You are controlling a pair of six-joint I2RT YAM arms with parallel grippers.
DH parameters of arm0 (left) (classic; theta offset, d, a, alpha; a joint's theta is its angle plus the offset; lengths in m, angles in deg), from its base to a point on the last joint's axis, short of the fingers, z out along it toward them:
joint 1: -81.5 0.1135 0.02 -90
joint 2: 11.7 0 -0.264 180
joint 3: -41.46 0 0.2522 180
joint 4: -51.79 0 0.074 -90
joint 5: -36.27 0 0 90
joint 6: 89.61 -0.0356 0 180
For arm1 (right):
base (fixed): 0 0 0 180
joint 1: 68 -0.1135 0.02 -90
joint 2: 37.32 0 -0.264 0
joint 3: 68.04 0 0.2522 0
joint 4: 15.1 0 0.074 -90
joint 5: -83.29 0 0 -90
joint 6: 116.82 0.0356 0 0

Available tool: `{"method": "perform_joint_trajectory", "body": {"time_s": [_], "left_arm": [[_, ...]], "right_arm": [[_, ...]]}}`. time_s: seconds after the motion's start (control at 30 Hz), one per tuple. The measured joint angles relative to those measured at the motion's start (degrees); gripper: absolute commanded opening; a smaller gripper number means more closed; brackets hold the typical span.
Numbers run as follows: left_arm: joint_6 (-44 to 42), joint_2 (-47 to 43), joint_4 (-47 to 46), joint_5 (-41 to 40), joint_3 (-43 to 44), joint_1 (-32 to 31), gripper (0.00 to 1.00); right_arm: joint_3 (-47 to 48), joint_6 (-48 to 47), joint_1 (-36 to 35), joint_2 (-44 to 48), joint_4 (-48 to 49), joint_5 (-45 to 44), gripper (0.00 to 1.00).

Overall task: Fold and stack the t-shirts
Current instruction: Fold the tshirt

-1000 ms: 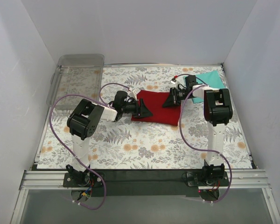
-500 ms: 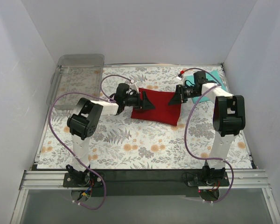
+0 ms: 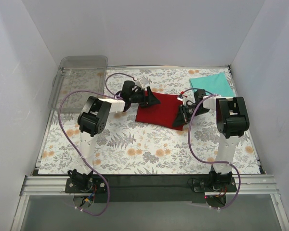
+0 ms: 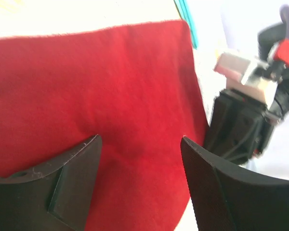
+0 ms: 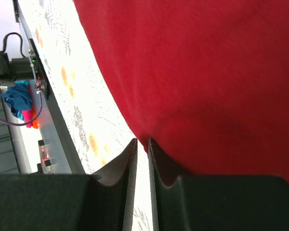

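Observation:
The dark red t-shirt (image 3: 159,109) lies folded into a flat rectangle in the middle of the floral mat (image 3: 135,149). The teal t-shirt (image 3: 212,84) lies folded at the back right, apart from it. My left gripper (image 3: 151,98) is open, its jaws spread over the red shirt's far left part (image 4: 96,82); it holds nothing (image 4: 139,139). My right gripper (image 3: 178,120) sits low at the red shirt's near right edge. Its jaws (image 5: 142,140) are closed to a thin slit, tips touching the cloth edge (image 5: 207,72), one finger lying over the cloth.
A clear plastic tray (image 3: 82,79) stands at the back left corner. White walls close in the table on three sides. The right arm's wrist (image 4: 245,125) shows close beside the shirt in the left wrist view. A metal rail (image 3: 149,180) runs along the near edge.
My right gripper has swung from the shirt's far right corner down to its near right edge. My left gripper has shifted farther back along the shirt's left side. The shirt has shifted slightly.

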Motion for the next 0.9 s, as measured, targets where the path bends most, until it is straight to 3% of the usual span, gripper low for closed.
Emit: {"method": "perform_joint_trajectory", "body": {"time_s": [0.17,0.37,0.4,0.47,0.5,0.6,0.63,0.77,0.9], "left_arm": [[-0.61,0.13,-0.04,-1.57,0.96,0.66,0.66],[-5.75,-4.00,0.70,-4.83,-1.86,0.68,0.72],[-6.99,-5.97,1.57,-6.03,-2.97,0.74,0.72],[-9.57,-11.45,2.80,-9.70,-6.05,0.74,0.76],[-10.99,-15.34,3.34,-11.69,-8.35,0.74,0.81],[-14.29,-30.32,3.50,-17.44,-16.81,0.81,0.88],[-15.08,-35.39,2.45,-19.02,-19.37,0.96,0.94],[-16.59,-52.22,1.09,-22.64,-27.87,1.73,0.98],[-16.94,-61.86,3.56,-24.30,-34.27,2.43,0.98]], "right_arm": [[-0.52,-1.77,0.70,2.14,-1.14,-2.89,0.25],[-0.50,-6.67,2.64,13.35,-3.50,-8.94,0.44],[-0.50,-7.15,3.34,15.52,-3.50,-9.90,0.51],[-0.50,-7.37,4.63,18.78,-3.39,-12.02,0.58],[-0.72,-7.21,5.27,19.87,-2.97,-12.96,0.67],[-3.28,-5.44,6.64,21.22,-0.66,-14.95,0.81],[-4.37,-4.55,6.73,21.07,0.31,-15.04,0.98],[-7.21,-0.83,6.67,19.54,3.63,-15.54,0.98],[-7.26,3.17,6.54,17.70,8.31,-16.28,0.98]]}}
